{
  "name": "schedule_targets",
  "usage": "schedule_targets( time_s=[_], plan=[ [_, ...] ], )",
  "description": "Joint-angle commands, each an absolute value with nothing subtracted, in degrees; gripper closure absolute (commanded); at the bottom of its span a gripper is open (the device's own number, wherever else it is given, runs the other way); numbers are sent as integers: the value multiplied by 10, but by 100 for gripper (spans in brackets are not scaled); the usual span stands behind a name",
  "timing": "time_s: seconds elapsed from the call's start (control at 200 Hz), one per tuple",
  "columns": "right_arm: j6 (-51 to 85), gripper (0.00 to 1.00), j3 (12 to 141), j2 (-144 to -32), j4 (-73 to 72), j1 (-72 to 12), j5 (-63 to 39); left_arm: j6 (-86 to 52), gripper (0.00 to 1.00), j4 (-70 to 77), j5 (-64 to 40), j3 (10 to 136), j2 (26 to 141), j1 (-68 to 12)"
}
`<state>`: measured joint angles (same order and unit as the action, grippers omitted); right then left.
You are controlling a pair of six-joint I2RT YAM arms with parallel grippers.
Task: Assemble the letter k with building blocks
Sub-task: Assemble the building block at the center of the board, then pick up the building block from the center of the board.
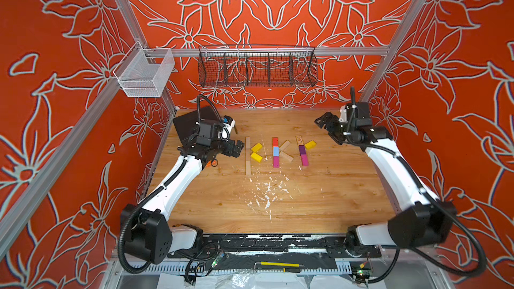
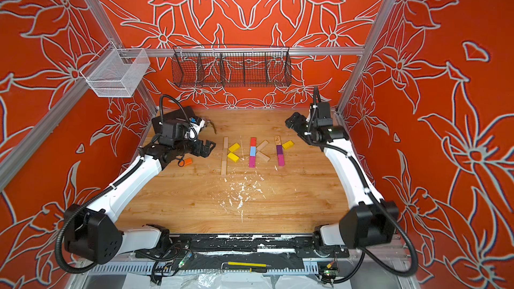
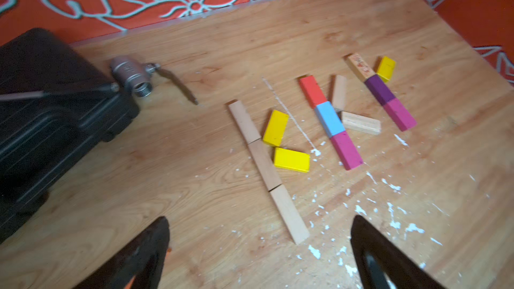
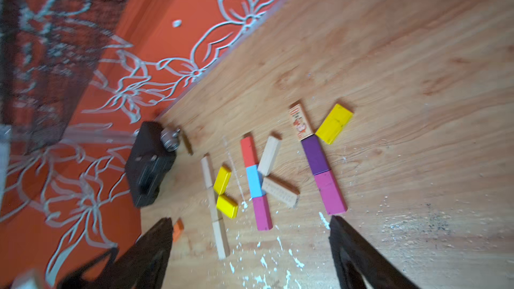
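Note:
Three groups of building blocks lie mid-table. The left one has a pale wood stem (image 1: 248, 159) and two yellow blocks (image 1: 256, 152) angled into a K. The middle one is a red, blue and magenta stem (image 1: 275, 151) with two pale diagonals (image 1: 286, 151). The right one is a printed, purple and magenta stem (image 1: 302, 150) with a single yellow block (image 1: 310, 144). An orange block (image 2: 188, 161) lies by the left arm. My left gripper (image 1: 238, 148) (image 3: 260, 219) is open, just left of the pale stem. My right gripper (image 1: 319, 120) (image 4: 250, 219) hovers open at the back right.
A black case (image 1: 189, 125) sits in the back left corner with a metal valve (image 3: 130, 75) beside it. White paint flecks (image 1: 267, 190) speckle the table's middle. A black wire basket (image 1: 257, 68) and a white mesh basket (image 1: 144, 73) hang on the frame.

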<state>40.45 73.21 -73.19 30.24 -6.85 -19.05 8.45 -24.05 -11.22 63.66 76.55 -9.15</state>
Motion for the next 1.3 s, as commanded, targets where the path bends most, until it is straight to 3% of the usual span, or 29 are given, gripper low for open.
schedule_targets(
  time_s=[0.0, 0.07, 0.205, 0.425, 0.751, 0.986, 1.296],
  plan=[
    [281, 8, 684, -657, 227, -72, -281, 183, 1, -342, -69, 668, 786, -42],
    [234, 2, 665, -619, 234, -72, -314, 236, 2, -365, -80, 673, 793, -6],
    [178, 2, 639, -576, 248, -71, -328, 333, 1, -429, -135, 684, 822, 46],
    [115, 5, 633, -565, 271, -72, -397, 406, 1, -451, -99, 689, 905, 71],
    [82, 11, 610, -520, 324, -72, -383, 395, 16, -528, -51, 808, 1079, 76],
    [90, 12, 618, -517, 352, -72, -365, 394, 22, -525, -58, 820, 1123, 72],
    [123, 16, 624, -527, 363, -71, -344, 364, 41, -531, -45, 838, 1165, 62]
  ],
)
